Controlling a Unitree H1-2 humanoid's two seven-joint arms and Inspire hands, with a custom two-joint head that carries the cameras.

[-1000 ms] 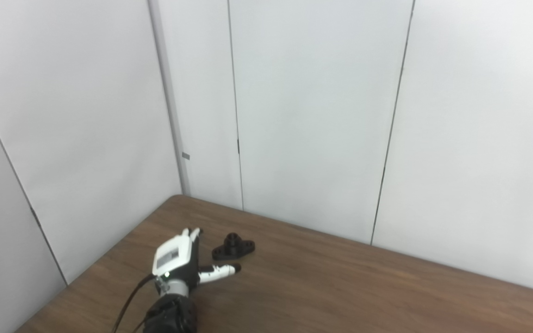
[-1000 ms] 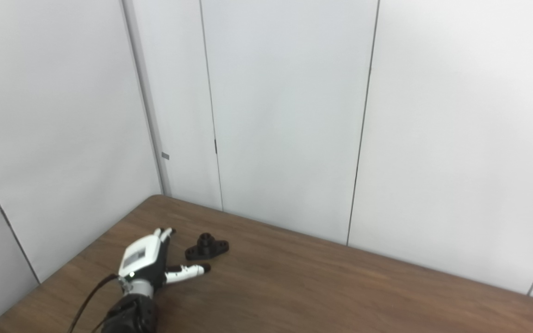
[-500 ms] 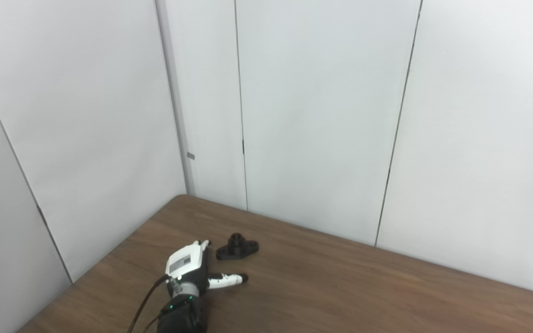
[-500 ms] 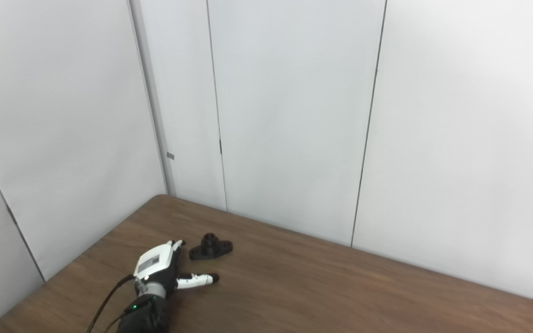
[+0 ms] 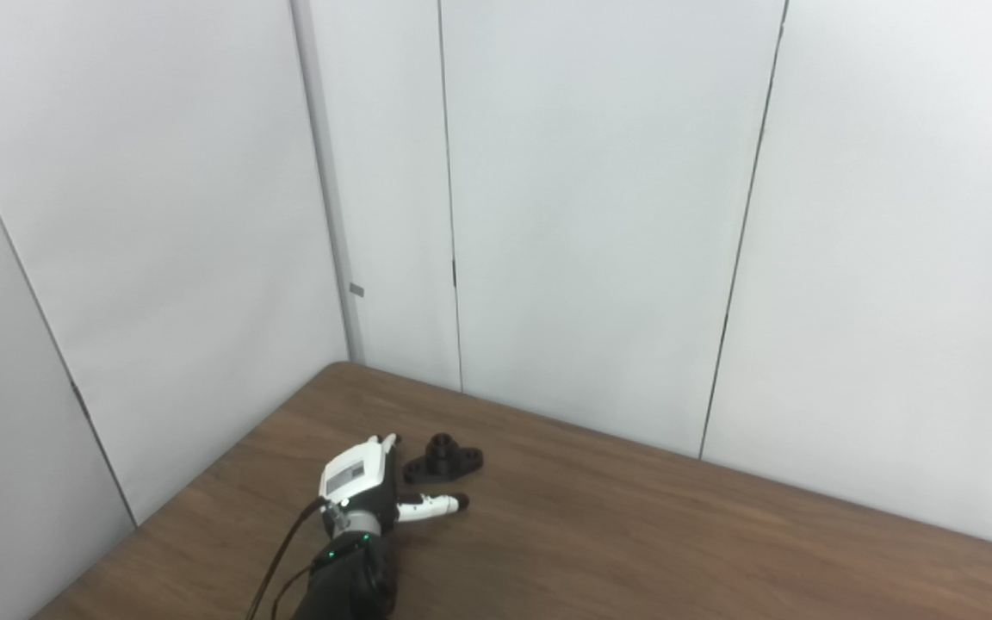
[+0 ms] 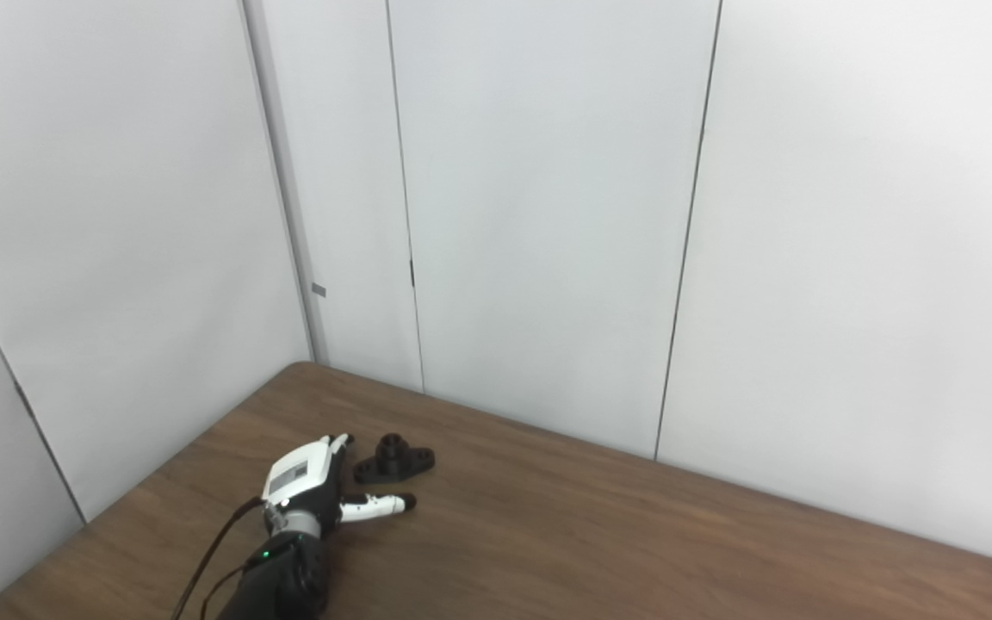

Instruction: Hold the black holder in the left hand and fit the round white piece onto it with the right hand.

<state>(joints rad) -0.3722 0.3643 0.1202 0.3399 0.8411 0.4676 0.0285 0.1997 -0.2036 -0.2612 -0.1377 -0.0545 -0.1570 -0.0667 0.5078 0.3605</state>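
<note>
The black holder (image 5: 443, 459) lies on the brown table (image 5: 634, 534) near its far left corner; it also shows in the right eye view (image 6: 393, 461). It has a flat base with a raised round boss in the middle. My left hand (image 5: 363, 483) is open, fingers spread, thumb pointing right, just left of and in front of the holder; it holds nothing. It also shows in the right eye view (image 6: 311, 486). The round white piece and my right hand are not in view.
White wall panels (image 5: 599, 215) stand right behind the table's far edge and along its left side, close to the holder. A black cable (image 5: 276, 560) runs along my left forearm.
My left hand has moved right toward the holder, its fingers now beside the holder's left end. The camera has shifted a little. The holder has not moved.
</note>
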